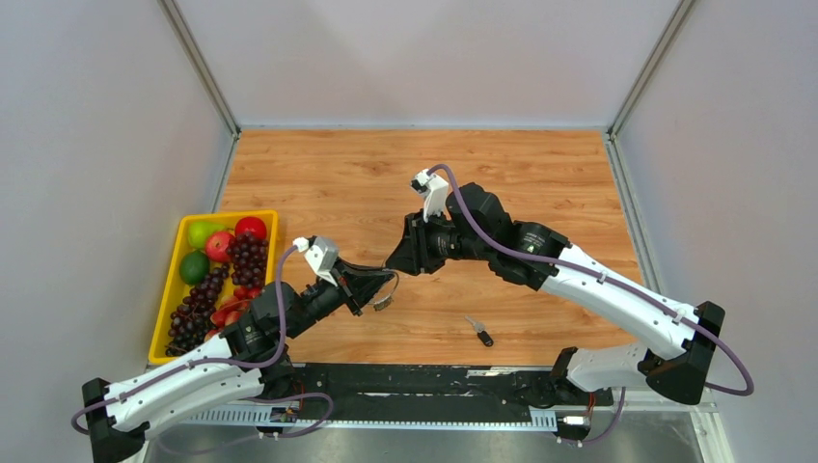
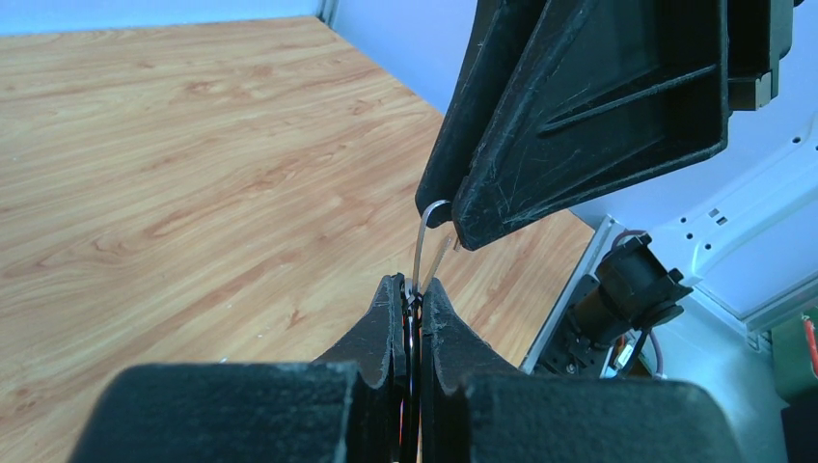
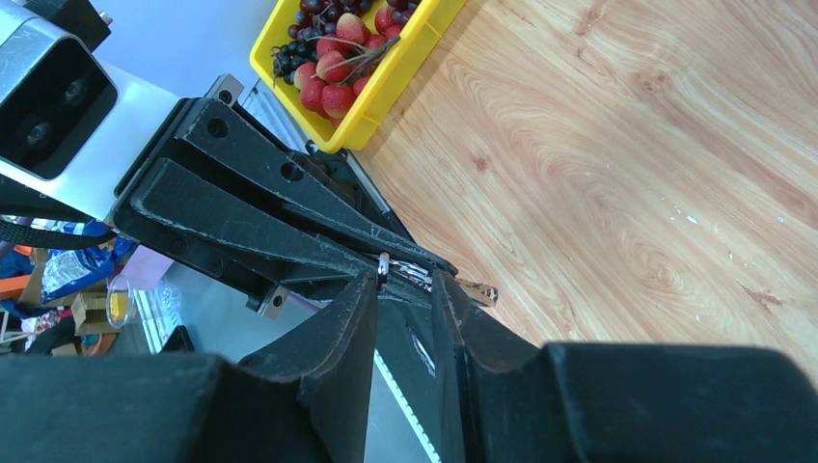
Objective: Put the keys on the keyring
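Wire keyring [image 2: 418, 243], likely springy, slick: your left gripper [image 2: 412, 287] clamps it; pinch its free rim, where the right gripper [image 3: 405, 280] stands narrow-jawed, grip unclear.

Bright even light, soft shadows, faint table [image 3: 627, 145] glare, left hand [image 2: 410, 285] base blurred.

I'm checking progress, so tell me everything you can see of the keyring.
The keyring is a thin round ring of silver wire, metal by its look. It is held off the table, pinched edge-on between the shut fingers of the left gripper. Its free arc reaches the fingertips of the right gripper, whose jaws show a gap. A small silver piece hangs from it.
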`<state>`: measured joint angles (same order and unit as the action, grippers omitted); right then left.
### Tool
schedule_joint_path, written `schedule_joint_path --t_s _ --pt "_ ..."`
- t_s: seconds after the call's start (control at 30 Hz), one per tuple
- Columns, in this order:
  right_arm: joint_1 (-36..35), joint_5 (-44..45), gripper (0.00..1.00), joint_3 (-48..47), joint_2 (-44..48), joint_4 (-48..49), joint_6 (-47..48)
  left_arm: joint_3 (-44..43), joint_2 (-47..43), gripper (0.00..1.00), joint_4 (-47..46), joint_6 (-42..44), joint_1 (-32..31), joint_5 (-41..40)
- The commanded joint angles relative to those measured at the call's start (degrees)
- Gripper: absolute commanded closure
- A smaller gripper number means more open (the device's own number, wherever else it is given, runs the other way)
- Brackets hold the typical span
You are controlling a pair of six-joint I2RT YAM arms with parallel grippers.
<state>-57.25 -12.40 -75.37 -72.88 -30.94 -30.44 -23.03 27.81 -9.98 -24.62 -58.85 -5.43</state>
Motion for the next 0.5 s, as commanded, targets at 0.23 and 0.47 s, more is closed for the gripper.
schedule_joint_path --t_s 0.23,0.47 --pt "-0.3 0.3 0.74 -2.3 0.5 4.1 -2.0 -1.8 -0.7 1.00 -1.0 0.7 -0.2 1.2" --pt "-0.8 0.6 0.78 -2.5 0.5 4.7 -1.9 -1.9 -0.6 1.00 -0.8 0.7 -0.3 1.1"
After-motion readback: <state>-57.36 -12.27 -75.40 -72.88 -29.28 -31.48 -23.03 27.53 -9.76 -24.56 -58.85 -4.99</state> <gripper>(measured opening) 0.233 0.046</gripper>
